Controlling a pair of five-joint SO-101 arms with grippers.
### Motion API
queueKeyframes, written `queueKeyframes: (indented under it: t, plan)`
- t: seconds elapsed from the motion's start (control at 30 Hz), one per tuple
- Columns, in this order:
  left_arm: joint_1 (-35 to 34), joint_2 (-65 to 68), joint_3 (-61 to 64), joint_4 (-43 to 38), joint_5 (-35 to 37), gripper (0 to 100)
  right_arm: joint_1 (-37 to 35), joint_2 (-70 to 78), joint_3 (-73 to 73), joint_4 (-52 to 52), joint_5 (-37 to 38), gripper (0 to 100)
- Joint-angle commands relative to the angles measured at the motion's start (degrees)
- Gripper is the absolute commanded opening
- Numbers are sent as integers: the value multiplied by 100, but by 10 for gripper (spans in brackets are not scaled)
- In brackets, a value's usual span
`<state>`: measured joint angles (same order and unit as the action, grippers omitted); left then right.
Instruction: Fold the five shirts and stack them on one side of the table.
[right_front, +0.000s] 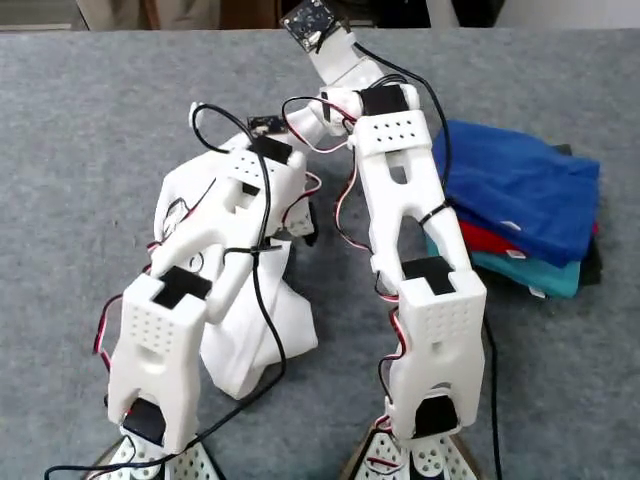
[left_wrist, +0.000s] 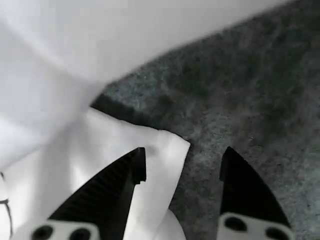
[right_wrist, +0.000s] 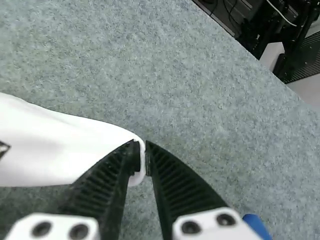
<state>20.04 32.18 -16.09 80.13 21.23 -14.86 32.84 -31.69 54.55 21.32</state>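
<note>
A white shirt (right_front: 268, 335) lies on the grey tabletop (right_front: 80, 130), close to the near edge and a bit left of the middle. It is bunched up, not flat. Its long way runs from the near edge toward the far edge, and the far end leans a little to the left. The left arm is over it.

The left claw (left_wrist: 182, 160) is low over the shirt with its two black fingers apart. One finger is over a corner of the white cloth. The other finger is over bare tabletop.

The right claw (right_wrist: 141, 150) has its fingers together, and they pinch an edge of the white shirt. That bit of cloth is lifted off the tabletop.

By the right edge of the tabletop there is a pile of folded shirts. A blue shirt (right_front: 520, 190) is on top. Under it are a red shirt (right_front: 490, 240), a teal shirt (right_front: 545, 275) and a black shirt (right_front: 592, 260). The pile sits a bit crooked to the edges.
</note>
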Motion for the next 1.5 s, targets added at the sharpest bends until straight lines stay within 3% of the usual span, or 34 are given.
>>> queueKeyframes:
  t: [0.0,0.37,0.6,1.0,1.13,1.47]
  plan:
    - [-18,75,-264,-53,79,250,136,-171,-84,-132,9,2]
    - [-167,312,-264,-264,79,246,127,-154,-84,-141,-9,2]
    - [-167,321,-220,-273,53,163,119,-154,-75,-141,-9,2]
    - [-167,321,-220,-264,70,143,119,-154,-75,-141,-9,2]
    - [-193,295,-264,-237,35,33,119,-154,-75,-141,-9,2]
    - [-202,251,-527,334,26,19,180,-189,-92,-141,-18,2]
